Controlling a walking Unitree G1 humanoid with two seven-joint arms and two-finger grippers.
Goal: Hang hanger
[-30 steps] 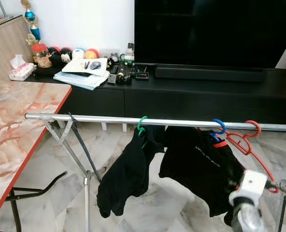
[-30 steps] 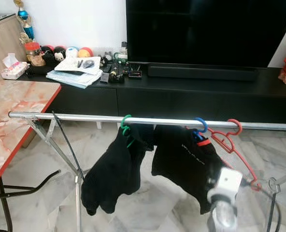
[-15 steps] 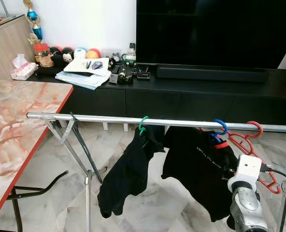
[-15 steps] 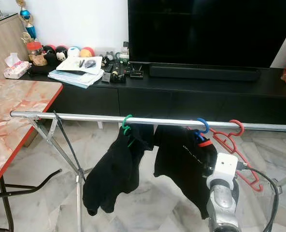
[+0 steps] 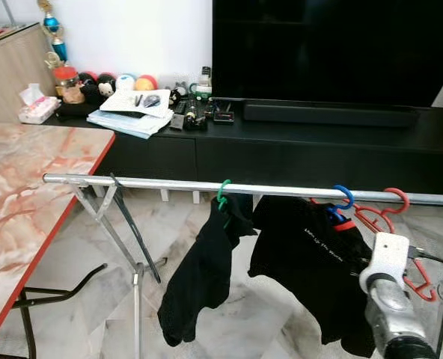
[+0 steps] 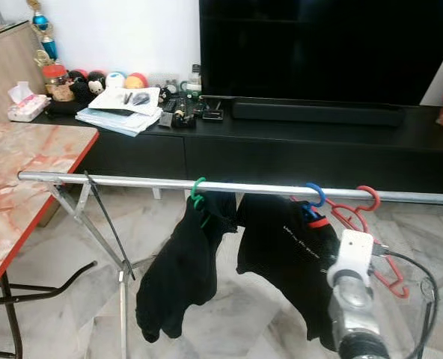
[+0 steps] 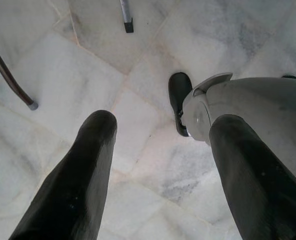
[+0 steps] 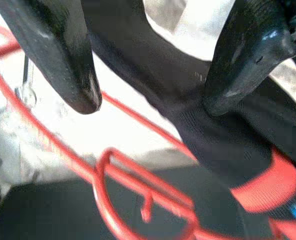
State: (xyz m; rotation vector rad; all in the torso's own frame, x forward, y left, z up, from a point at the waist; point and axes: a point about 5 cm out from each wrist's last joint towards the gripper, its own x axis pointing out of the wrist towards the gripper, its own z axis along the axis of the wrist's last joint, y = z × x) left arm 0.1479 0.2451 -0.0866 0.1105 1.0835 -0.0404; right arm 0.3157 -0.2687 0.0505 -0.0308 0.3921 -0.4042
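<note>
Left eye view: red hanger [image 5: 390, 213] hangs hooked over rail [image 5: 176, 184].

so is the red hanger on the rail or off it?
On. The red hanger has its hook over the rail, empty, beside the blue-hooked black garment. Right gripper open near it.
</note>
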